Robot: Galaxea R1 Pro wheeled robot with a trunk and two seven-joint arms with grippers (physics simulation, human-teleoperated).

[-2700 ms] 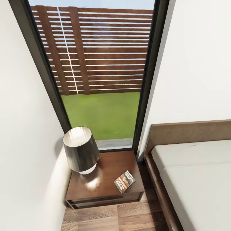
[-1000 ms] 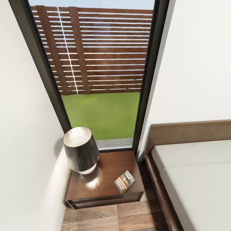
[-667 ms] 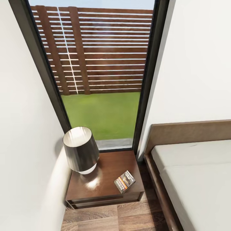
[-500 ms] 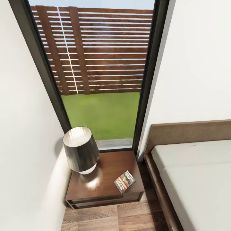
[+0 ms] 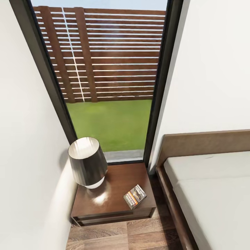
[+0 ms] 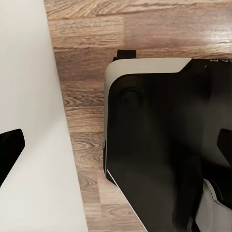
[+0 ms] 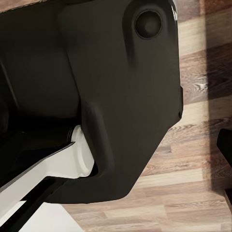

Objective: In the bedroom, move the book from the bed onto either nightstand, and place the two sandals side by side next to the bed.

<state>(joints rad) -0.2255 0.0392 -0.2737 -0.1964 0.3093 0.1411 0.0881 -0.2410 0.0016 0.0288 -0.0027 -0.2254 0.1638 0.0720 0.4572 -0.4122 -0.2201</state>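
A: Book step looks done: the thin dark paperback book (image 5: pixel 135 196) lies on the low dark-brown wooden nightstand (image 5: pixel 114 215), near its front edge.

B: Can't tell your finger state. Go find the 2 sandals.

From my head camera I count one book (image 5: pixel 134 196), lying on one nightstand (image 5: pixel 114 211). One lamp (image 5: pixel 87 162) stands on that same nightstand. There is one bed (image 5: pixel 208 194), with one headboard (image 5: pixel 205 143). One tall window (image 5: pixel 104 76) shows one slatted fence (image 5: pixel 104 55) outside. Below my left pincer I see one black robot base (image 6: pixel 164 145) and one white wall (image 6: pixel 29 121). Below my right pincer, one floor (image 7: pixel 203 145).
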